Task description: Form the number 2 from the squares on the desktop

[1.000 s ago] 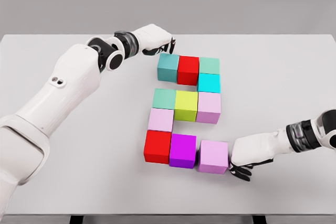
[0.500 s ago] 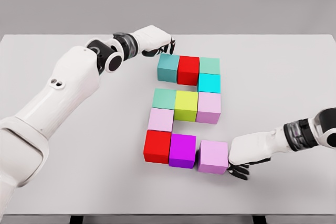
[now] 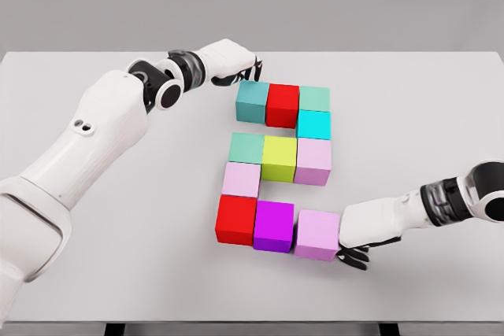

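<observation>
Coloured cubes on the white table (image 3: 94,273) form a 2 shape. The top row is a teal cube (image 3: 252,101), a red cube (image 3: 282,104) and a green cube (image 3: 314,98), with a cyan cube (image 3: 313,124) below the green one. The middle row runs green (image 3: 246,148), yellow (image 3: 279,156), lilac (image 3: 313,161). A pale lilac cube (image 3: 240,179) links down to a red cube (image 3: 235,219), a purple cube (image 3: 273,226) and a lilac cube (image 3: 317,234). My right hand (image 3: 358,238) presses flat against that last lilac cube's right side, holding nothing. My left hand (image 3: 236,64) hovers curled just behind the teal cube.
My right hand has slid left, pushing the bottom lilac cube closer to the purple one. My left hand has barely moved.
</observation>
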### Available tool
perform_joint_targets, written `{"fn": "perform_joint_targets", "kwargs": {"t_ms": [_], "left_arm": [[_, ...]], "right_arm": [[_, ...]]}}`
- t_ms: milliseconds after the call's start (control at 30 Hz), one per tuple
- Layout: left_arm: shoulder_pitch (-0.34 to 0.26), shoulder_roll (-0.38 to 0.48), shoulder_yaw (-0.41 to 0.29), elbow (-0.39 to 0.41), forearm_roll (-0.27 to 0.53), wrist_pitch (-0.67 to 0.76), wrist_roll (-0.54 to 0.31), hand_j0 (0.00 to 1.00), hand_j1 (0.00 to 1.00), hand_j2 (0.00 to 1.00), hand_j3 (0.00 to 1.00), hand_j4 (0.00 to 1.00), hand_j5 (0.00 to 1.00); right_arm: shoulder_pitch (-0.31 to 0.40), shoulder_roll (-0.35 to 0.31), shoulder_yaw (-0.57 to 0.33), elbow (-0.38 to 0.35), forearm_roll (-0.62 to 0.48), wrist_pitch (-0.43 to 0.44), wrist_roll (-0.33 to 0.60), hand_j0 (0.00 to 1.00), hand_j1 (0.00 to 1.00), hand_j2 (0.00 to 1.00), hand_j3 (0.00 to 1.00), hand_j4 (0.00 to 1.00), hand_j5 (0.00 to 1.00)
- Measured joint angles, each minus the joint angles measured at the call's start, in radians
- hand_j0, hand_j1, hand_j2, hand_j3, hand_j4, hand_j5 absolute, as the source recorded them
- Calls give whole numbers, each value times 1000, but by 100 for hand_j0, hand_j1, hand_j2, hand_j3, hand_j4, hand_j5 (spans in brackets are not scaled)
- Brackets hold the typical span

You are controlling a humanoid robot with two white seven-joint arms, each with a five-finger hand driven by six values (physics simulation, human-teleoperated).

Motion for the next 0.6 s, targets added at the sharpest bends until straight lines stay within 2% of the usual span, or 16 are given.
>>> {"fn": "perform_joint_targets", "kwargs": {"t_ms": [600], "left_arm": [[2, -1, -2, -1, 0, -20, -1, 50, 50, 50, 50, 50, 50]], "right_arm": [[0, 5, -6, 0, -1, 0, 0, 12, 12, 12, 12, 12, 12]]}}
